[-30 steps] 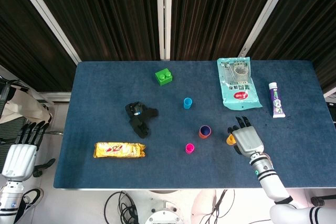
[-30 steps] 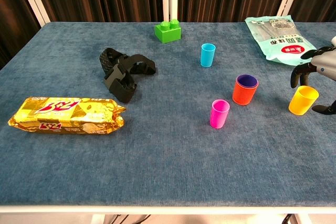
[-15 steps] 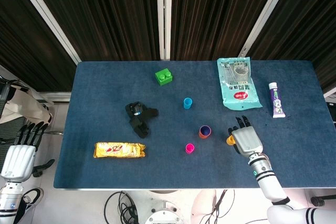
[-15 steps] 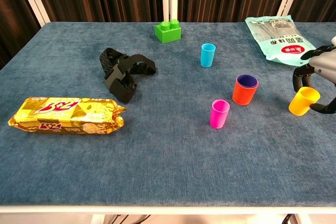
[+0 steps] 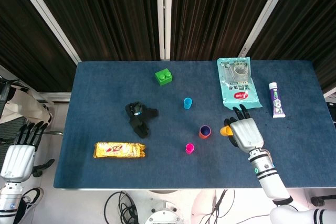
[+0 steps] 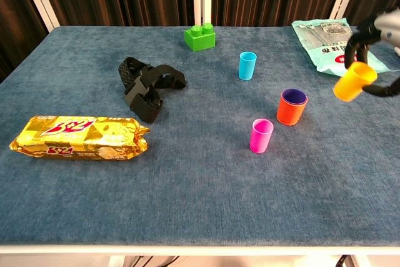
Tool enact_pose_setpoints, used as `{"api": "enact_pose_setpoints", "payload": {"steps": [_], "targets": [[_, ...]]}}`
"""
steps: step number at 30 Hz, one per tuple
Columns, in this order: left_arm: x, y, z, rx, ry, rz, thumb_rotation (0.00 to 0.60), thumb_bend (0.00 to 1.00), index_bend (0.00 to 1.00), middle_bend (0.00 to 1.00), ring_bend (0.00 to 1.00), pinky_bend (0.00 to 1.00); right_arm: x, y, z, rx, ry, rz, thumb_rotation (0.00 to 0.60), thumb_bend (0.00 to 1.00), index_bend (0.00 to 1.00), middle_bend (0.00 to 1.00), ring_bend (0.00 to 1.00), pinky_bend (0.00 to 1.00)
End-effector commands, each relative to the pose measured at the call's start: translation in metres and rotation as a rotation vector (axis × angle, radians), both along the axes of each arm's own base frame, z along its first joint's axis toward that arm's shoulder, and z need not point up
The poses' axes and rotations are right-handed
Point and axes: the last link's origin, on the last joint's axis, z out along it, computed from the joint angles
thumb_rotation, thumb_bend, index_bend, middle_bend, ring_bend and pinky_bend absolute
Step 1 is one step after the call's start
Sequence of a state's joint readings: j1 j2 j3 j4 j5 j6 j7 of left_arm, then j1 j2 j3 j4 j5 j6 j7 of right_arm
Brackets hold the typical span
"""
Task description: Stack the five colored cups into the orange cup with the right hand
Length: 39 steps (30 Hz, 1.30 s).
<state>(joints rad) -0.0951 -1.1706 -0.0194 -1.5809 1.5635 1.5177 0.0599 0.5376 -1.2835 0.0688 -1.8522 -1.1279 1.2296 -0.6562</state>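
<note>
My right hand point(image 5: 245, 134) point(image 6: 386, 29) grips a yellow cup point(image 5: 226, 129) point(image 6: 354, 81) and holds it tilted above the table, to the right of the orange cup point(image 5: 205, 131) point(image 6: 291, 106). The orange cup stands upright with a purple cup nested inside it. A pink cup point(image 5: 189, 148) point(image 6: 261, 136) stands in front of it to the left. Further back is a blue cup point(image 5: 187, 103) point(image 6: 247, 65). My left hand point(image 5: 20, 153) hangs off the table's left side, fingers apart and holding nothing.
A teal pack of cleaning cloths point(image 5: 239, 83) point(image 6: 331, 43) and a tube point(image 5: 276, 99) lie at the back right. A green brick point(image 5: 164, 77) point(image 6: 200, 36), a black strap point(image 5: 140, 117) point(image 6: 147, 85) and a gold biscuit pack point(image 5: 119, 150) point(image 6: 78, 137) occupy the left half.
My right hand closed on the yellow cup, lifted it off the table and carried it slightly toward the orange cup. The cup is now tilted.
</note>
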Motion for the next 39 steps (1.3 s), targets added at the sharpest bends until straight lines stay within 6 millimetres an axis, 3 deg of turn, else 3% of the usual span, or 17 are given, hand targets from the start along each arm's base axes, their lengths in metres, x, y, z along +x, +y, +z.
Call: {"api": "enact_pose_setpoints", "payload": {"steps": [1,10,23,27,31,33,39], "targets": [[0.000,0.000,0.000,0.000,0.000,-0.001,0.600,0.03,0.06,0.04,0.00,0.00,0.012,-0.005,-0.004,0.005,-0.018,0.026,0.600,0.28,0.49,0.46,0.10,0.00],[-0.001,0.000,0.003,0.005,-0.015,0.008,0.600,0.03,0.06,0.04,0.00,0.00,0.031,-0.013,-0.031,0.057,-0.020,0.049,0.600,0.28,0.49,0.46,0.10,0.00],[-0.004,0.000,0.004,0.008,-0.015,0.012,0.600,0.03,0.06,0.04,0.00,0.00,0.035,-0.018,-0.044,0.091,-0.001,0.037,0.600,0.26,0.48,0.45,0.10,0.00],[-0.004,0.000,0.004,0.009,-0.013,0.012,0.600,0.03,0.06,0.04,0.00,0.00,0.034,-0.019,-0.047,0.112,-0.011,0.040,0.600,0.23,0.36,0.34,0.08,0.00],[-0.005,0.000,0.004,0.009,-0.013,0.012,0.600,0.03,0.06,0.04,0.00,0.00,0.033,-0.020,-0.048,0.138,0.008,0.033,0.600,0.21,0.11,0.22,0.00,0.00],[-0.005,0.000,0.004,0.009,-0.012,0.012,0.600,0.03,0.06,0.04,0.00,0.00,0.035,-0.021,-0.046,0.130,-0.003,0.036,0.600,0.21,0.06,0.18,0.00,0.00],[-0.003,-0.001,0.006,0.016,-0.006,0.002,0.600,0.03,0.06,0.04,0.00,0.00,0.046,-0.033,-0.038,0.081,-0.013,0.073,0.600,0.21,0.05,0.18,0.00,0.00]]}}
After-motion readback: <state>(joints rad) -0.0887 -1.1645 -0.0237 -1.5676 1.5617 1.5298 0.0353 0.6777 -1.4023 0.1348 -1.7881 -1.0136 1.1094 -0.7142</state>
